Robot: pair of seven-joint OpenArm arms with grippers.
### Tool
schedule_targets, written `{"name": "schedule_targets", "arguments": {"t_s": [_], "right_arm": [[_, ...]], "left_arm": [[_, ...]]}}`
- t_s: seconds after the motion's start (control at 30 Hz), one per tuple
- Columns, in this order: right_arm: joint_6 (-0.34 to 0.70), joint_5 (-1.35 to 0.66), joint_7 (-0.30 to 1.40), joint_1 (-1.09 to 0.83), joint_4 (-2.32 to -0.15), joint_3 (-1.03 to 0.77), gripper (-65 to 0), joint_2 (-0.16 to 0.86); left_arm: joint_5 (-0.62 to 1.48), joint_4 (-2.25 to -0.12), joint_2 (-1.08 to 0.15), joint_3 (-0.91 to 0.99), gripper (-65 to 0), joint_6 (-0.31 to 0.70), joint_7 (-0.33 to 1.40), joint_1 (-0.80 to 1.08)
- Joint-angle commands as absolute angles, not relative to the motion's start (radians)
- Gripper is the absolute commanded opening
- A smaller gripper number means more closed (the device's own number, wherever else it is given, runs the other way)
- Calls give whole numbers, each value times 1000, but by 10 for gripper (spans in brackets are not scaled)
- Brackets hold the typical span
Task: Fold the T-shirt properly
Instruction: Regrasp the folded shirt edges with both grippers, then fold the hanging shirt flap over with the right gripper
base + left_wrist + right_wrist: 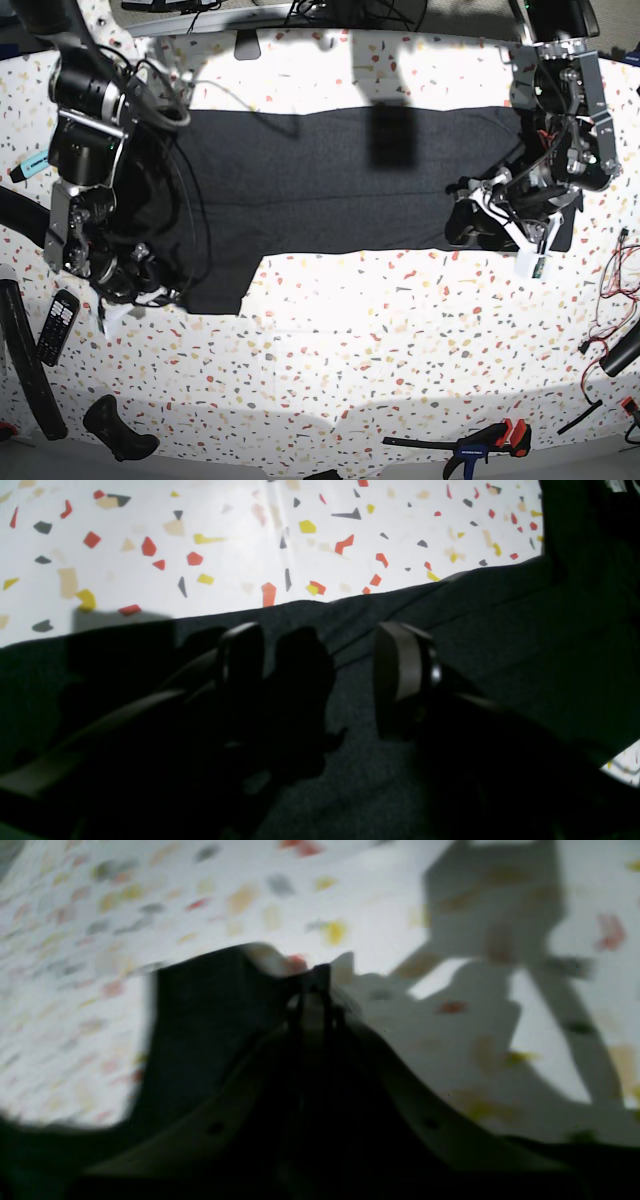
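Charcoal T-shirt flat across tabletop, one gripper at each end

Charcoal-black T-shirt (320, 180) lies spread across the far half of the speckled white tabletop (340, 360), plain side up, one sleeve flap hanging toward the near edge at base-view left. Left gripper (320, 680), on base-view right, hovers well above the shirt's end; its two fingers (405, 675) stand spread apart with dark cloth showing between them, nothing pinched that I can see. Right gripper (314, 985), on base-view left, is pressed together at the sleeve edge, fingertips meeting on a fold of the dark cloth; wrist view is blurred. Black remote (52, 326) lies beside the right arm near the tabletop's edge. Orange-handled clamp (470, 445) rests at the near edge, well apart from the shirt.
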State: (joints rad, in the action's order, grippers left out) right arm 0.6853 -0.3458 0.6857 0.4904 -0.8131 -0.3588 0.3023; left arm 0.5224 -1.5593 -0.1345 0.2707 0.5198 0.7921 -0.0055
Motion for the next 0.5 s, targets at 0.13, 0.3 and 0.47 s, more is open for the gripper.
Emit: {"name": "schedule_targets", "arguments": {"t_s": [0.13, 0.3, 0.47], "right_arm": [[698, -577, 877, 529, -1042, -360, -650, 319], [698, -831, 1117, 529, -1246, -360, -650, 319], [698, -900, 1141, 437, -1459, -359, -650, 322]], "left_arm": [[538, -1578, -236, 273, -319, 542, 756, -56], [543, -1578, -344, 273, -320, 539, 793, -89], [543, -1578, -408, 273, -320, 539, 822, -83]]}}
